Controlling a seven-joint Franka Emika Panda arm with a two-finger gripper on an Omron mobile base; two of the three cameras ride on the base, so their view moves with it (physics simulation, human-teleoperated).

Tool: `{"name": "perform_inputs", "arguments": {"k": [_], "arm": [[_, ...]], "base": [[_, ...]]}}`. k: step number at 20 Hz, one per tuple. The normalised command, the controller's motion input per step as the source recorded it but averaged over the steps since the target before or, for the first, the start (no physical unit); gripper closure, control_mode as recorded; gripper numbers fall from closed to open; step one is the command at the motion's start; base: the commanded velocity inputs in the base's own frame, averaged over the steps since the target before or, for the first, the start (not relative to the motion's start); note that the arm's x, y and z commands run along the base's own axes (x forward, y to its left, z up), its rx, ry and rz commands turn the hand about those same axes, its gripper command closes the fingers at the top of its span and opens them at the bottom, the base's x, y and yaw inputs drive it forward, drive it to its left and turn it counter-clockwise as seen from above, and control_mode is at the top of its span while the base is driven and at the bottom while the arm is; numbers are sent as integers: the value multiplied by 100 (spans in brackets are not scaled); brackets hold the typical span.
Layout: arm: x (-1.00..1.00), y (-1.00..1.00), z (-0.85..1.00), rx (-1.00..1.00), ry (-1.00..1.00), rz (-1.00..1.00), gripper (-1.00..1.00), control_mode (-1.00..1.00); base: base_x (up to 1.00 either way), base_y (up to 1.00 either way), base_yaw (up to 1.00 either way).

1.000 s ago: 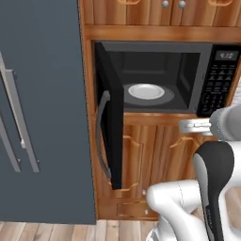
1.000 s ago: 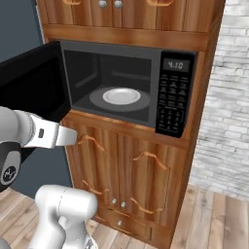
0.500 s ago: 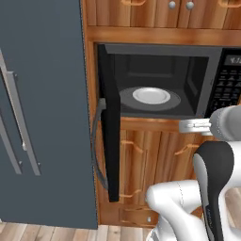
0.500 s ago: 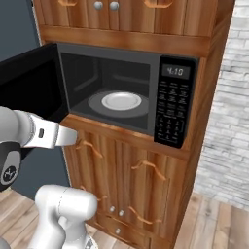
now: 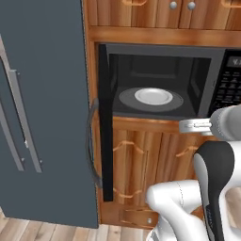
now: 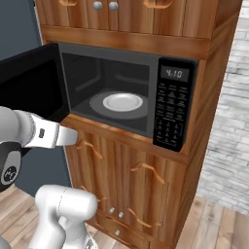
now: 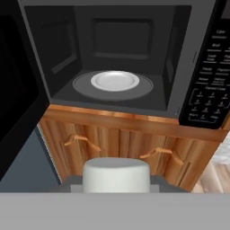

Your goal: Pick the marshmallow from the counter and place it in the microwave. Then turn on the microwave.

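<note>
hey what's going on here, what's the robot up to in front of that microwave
The robot arm is carrying nothing in its pincer, and is facing the microwave. The microwave's door is swung wide open to the left, and a white plate sits empty on the turntable inside. The marshmallow is not in view, so nothing has been placed yet and the keypad hasn't been touched.
</note>
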Motion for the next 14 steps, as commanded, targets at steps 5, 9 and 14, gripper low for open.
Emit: {"name": "perform_inputs", "arguments": {"k": [5, 9, 14], "arm": [[0, 0, 0, 0, 0, 0, 100, 100], [0, 0, 0, 0, 0, 0, 100, 100], [0, 0, 0, 0, 0, 0, 100, 100]], "base": [[16, -19, 11], [22, -20, 10], [13, -17, 5]]}}
